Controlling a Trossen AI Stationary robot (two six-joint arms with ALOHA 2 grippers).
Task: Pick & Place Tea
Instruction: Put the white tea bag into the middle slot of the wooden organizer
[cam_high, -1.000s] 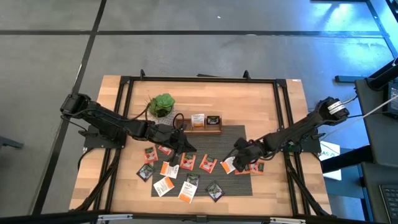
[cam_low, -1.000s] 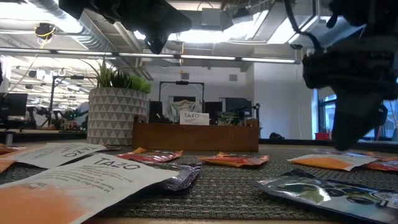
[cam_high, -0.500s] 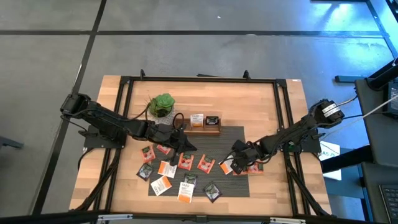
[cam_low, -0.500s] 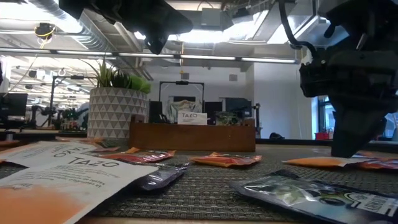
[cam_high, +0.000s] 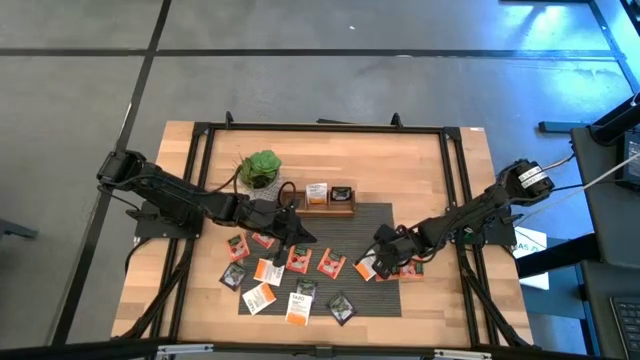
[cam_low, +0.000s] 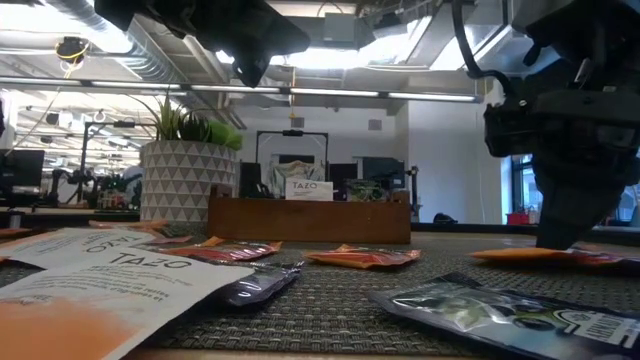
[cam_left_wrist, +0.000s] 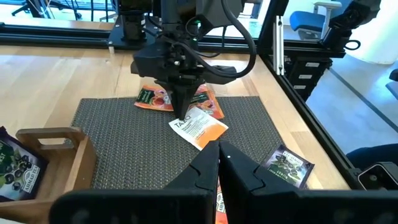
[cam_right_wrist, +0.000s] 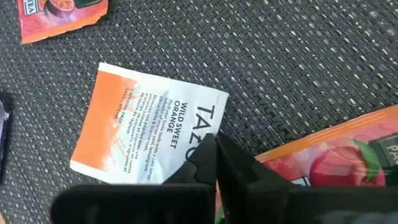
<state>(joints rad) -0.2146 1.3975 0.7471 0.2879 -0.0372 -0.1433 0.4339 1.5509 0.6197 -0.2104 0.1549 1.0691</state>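
High view: right pincer (cam_high: 366, 268) pinching white sachet (cam_high: 364, 267)

2 black jointed arms (cam_high: 180, 195) (cables trailing), dark tapered fingers (cam_left_wrist: 205, 171).

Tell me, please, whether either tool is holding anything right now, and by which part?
The right tool is shut on the white-and-orange flat paper tea sachet, pinching its edge beside the printed brand name. The left tool is shut and holds nothing.

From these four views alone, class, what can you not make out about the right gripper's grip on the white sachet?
- Right wrist view: the right gripper hides the white sachet's pinched edge.
- Low view: that sachet is a thin sliver.
- High view: too small to tell if it's lifted.
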